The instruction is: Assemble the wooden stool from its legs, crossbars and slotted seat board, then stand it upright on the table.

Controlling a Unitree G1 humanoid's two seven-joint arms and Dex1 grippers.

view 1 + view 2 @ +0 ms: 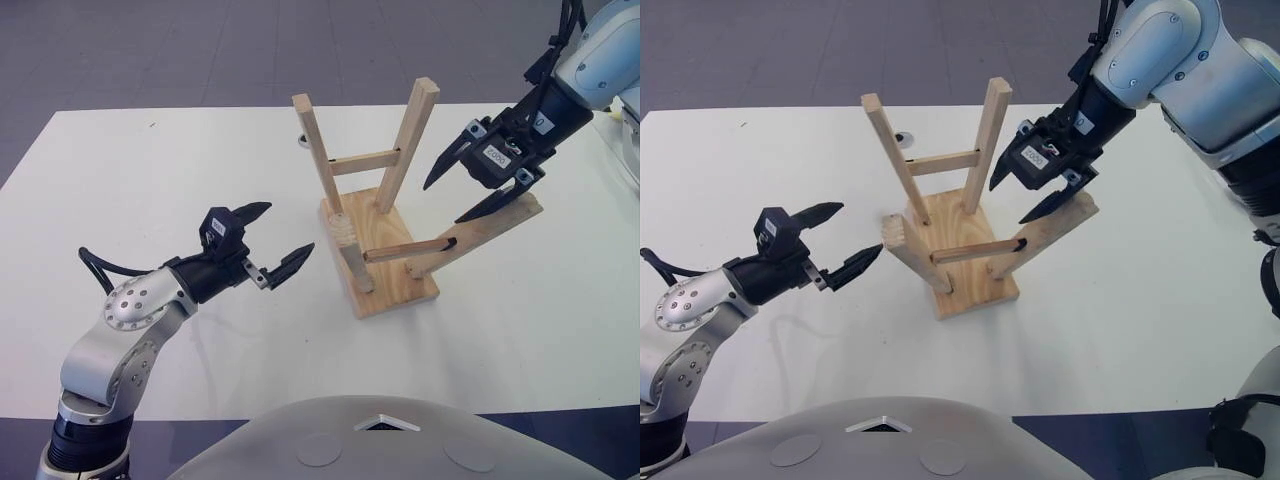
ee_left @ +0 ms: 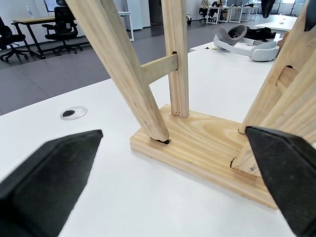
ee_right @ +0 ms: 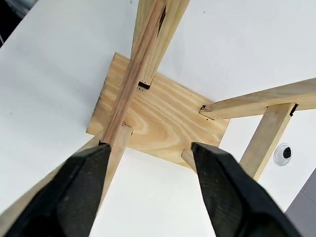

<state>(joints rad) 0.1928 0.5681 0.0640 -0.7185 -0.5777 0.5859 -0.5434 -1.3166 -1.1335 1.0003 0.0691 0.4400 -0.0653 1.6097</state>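
Observation:
The wooden stool lies upside down, its seat board [image 1: 397, 287] flat on the table. Two long legs [image 1: 318, 150] stand at the far side, joined by a crossbar [image 1: 365, 162]. Another long leg [image 1: 350, 250] and a leg leaning out to the right [image 1: 480, 235] share a second crossbar [image 1: 405, 250]. My left gripper [image 1: 290, 227] is open, just left of the board and pointing at it. My right gripper [image 1: 443, 203] is open too, hovering close above the leaning leg. The right wrist view looks down on the board [image 3: 158, 118] between the open fingers [image 3: 84, 187].
The white table [image 1: 150, 180] has free room left of and in front of the stool. A round cable hole [image 1: 301, 141] sits behind the stool near the far edge. A white object [image 1: 630, 130] stands at the table's right edge.

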